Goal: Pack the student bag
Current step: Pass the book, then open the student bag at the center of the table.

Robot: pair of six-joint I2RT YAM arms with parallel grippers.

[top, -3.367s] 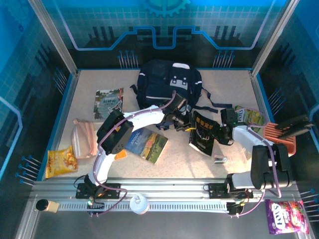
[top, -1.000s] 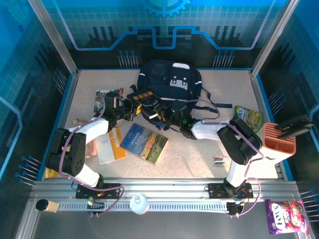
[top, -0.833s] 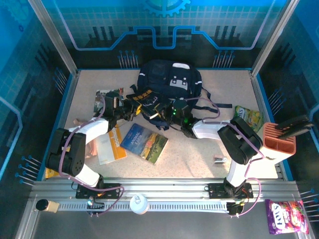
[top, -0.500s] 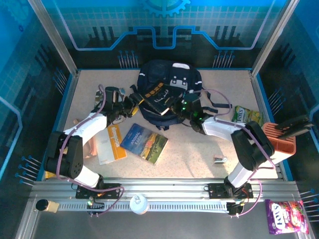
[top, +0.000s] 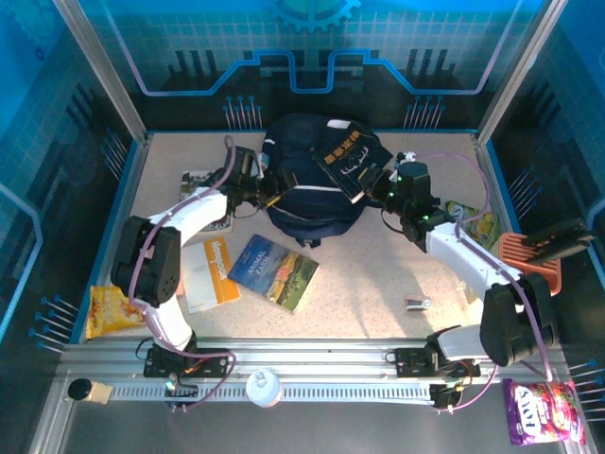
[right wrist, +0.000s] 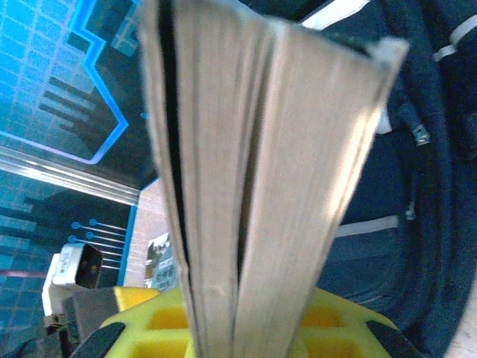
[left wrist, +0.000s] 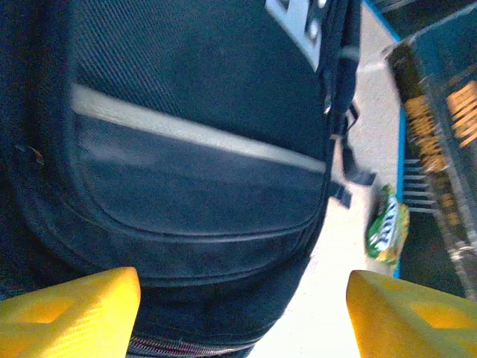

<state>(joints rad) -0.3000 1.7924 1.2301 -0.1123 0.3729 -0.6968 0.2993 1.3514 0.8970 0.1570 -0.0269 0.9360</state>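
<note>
The student bag (top: 317, 203) sits at the back of the table (top: 378, 274). The right gripper (top: 381, 185) pinches a dark book (top: 352, 159) above it, not in yet. The left gripper (top: 269, 189) is spread wide beside the bag. A blue book (top: 281, 271) and an orange book (top: 216, 274) wait.

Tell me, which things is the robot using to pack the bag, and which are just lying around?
In use: student bag; black book, held in the right gripper.

Just lying about: blue book; orange book; yellow snack bag; green snack bag; purple sweets bag.
</note>
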